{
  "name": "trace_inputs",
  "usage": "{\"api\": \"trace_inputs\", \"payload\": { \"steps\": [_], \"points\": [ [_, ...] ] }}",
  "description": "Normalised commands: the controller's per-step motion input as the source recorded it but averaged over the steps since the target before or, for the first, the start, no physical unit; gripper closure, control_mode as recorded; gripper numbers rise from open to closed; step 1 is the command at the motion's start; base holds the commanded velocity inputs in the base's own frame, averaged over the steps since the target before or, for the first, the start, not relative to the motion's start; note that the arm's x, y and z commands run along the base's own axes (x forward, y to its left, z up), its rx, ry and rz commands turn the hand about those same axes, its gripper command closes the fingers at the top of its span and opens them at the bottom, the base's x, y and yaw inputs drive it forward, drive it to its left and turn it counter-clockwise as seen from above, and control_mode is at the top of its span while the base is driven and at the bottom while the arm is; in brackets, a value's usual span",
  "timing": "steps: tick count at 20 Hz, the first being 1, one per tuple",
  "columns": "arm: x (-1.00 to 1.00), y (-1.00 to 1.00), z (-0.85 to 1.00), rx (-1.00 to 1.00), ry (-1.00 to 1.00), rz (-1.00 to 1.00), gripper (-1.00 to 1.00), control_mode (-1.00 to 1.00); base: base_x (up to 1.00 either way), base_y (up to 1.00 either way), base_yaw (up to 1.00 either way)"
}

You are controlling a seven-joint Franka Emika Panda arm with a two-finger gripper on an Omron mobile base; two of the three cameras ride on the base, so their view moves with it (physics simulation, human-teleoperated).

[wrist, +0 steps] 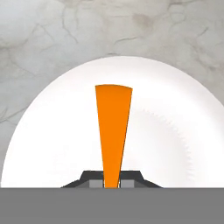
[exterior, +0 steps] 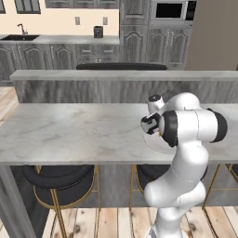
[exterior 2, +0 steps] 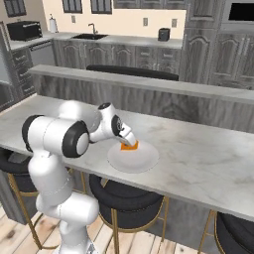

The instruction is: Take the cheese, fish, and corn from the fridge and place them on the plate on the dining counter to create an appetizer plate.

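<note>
An orange wedge of cheese (wrist: 113,131) is pinched between my fingertips, and my gripper (wrist: 112,183) is shut on its narrow end. It hangs low over the round pale plate (wrist: 52,144). In the right base view the cheese (exterior 2: 131,145) shows at the gripper (exterior 2: 128,140), just above the far part of the plate (exterior 2: 141,159), which lies on the marbled dining counter (exterior 2: 208,158). My own arm covers most of the plate (exterior: 157,142) in the left base view. Whether the cheese touches the plate I cannot tell.
A raised wood-grain back (exterior: 93,88) runs along the far side of the dining counter (exterior: 69,130). Black gold-legged stools (exterior: 58,183) stand under its near edge. Dark cabinets, a sink (exterior 2: 89,35) and a microwave (exterior: 169,10) line the far wall.
</note>
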Motion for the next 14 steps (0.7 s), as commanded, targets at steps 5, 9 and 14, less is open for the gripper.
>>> {"api": "trace_inputs", "payload": {
  "steps": [5,9,14],
  "points": [
    [0.17,0.00,-0.23,0.00,0.00,0.00,1.00,-1.00,0.00,0.00,0.00],
    [0.05,0.00,-0.20,0.00,0.00,0.00,-1.00,-1.00,0.00,0.00,0.00],
    [-0.15,0.00,0.00,0.00,-0.03,0.00,-1.00,-1.00,0.00,0.00,0.00]
  ]
}}
